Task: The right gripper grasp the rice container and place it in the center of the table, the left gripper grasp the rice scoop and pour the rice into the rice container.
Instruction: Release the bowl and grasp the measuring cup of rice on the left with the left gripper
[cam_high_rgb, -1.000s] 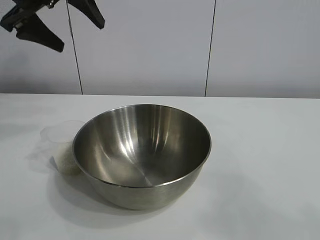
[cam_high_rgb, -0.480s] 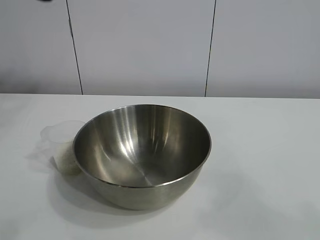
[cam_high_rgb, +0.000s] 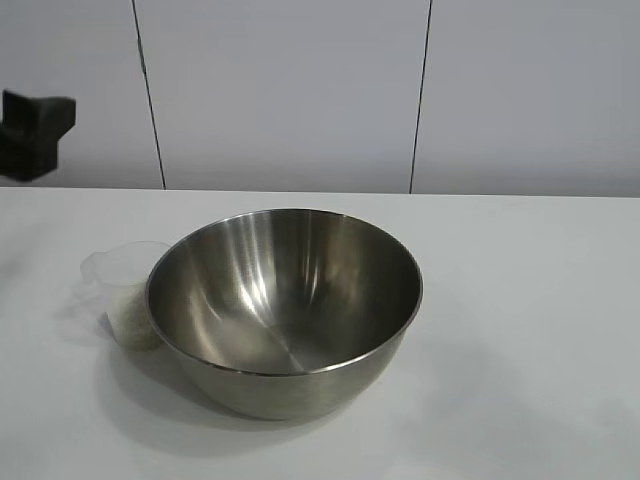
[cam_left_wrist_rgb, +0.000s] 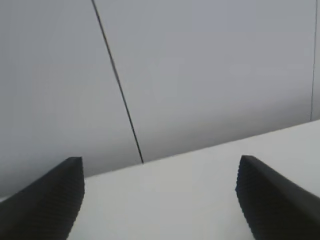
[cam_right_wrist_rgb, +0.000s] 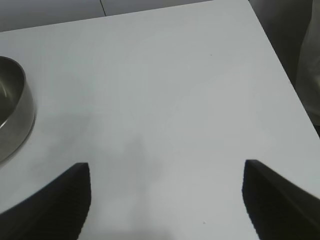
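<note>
Small clear plastic rice scoop touches the big steel bowl; wide-open, empty left claw risks tipping it, spilling rice.

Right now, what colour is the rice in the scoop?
White, a pale heap in the bottom of the clear rice scoop; the exterior view shows it best.

one bowl, one cup, one heap of rice — two grippers, four fingers.

on one table: a single rice container, steel and round; a single rice scoop, clear plastic, touching the bowl's side; a single pale heap of rice inside that cup. two claws counted from the wrist views — left gripper with two dark fingers spread wide, right gripper likewise with two, spread wide. two dark seams on the wall behind.
</note>
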